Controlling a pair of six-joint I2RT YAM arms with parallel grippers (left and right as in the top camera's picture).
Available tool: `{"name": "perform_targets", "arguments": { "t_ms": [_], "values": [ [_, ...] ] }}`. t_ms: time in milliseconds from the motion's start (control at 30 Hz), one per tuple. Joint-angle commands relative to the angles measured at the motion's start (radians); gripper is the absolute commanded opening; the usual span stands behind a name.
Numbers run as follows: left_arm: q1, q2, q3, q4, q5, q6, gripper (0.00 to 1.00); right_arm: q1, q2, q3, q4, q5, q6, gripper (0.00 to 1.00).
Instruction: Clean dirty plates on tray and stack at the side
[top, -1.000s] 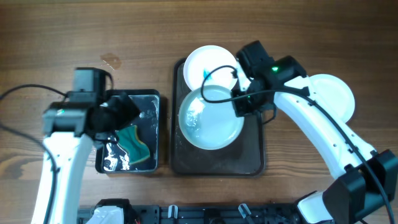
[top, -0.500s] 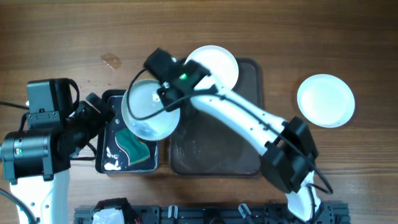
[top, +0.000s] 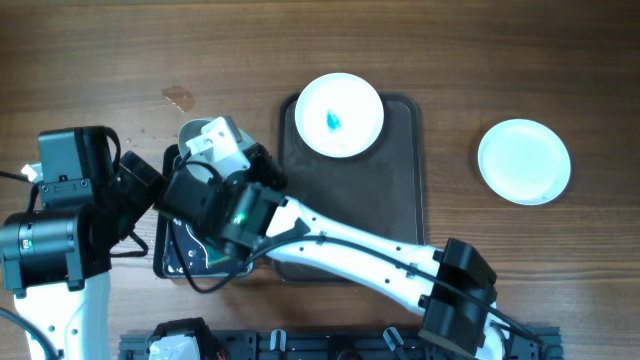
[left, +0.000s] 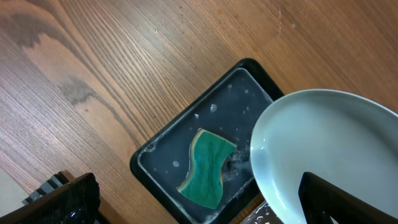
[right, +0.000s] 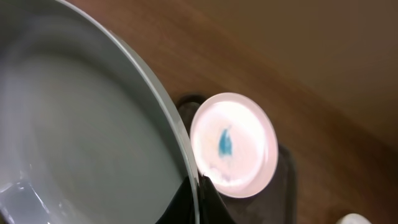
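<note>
The right gripper (right: 198, 196) clamps the rim of a wet round white plate (right: 81, 124), tilted over a black rectangular container (left: 180, 134) holding a teal sponge (left: 208, 168), left of centre overhead. The left gripper (left: 199, 183) hangs spread wide above them. A blue-smeared white plate (top: 340, 113) sits at the top of the dark brown rectangular tray (top: 400, 200). A plain white plate (top: 524, 160) lies on the wooden table (top: 100, 60), far right.

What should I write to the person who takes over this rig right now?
Left gripper: open, empty, pointing at the sponge in the black container.
Right gripper: shut on the held plate, over the container; no smear shows on it.
Done: the clean plate lies on the table, right of the tray.
To do: finish the held plate, stack it on the clean plate, then likely wipe the smeared plate on the tray and stack it.
</note>
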Motion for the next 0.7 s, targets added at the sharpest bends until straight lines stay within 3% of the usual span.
{"name": "perform_targets", "arguments": {
  "t_ms": [0, 667],
  "values": [
    [0.005, -0.007, 0.013, 0.002, -0.017, 0.013, 1.0, 0.05, -0.035, 0.033, 0.001, 0.17, 0.024, 0.04],
    [0.005, -0.007, 0.013, 0.002, -0.017, 0.013, 1.0, 0.112, -0.035, 0.033, -0.017, 0.303, 0.021, 0.04]
  ]
}}
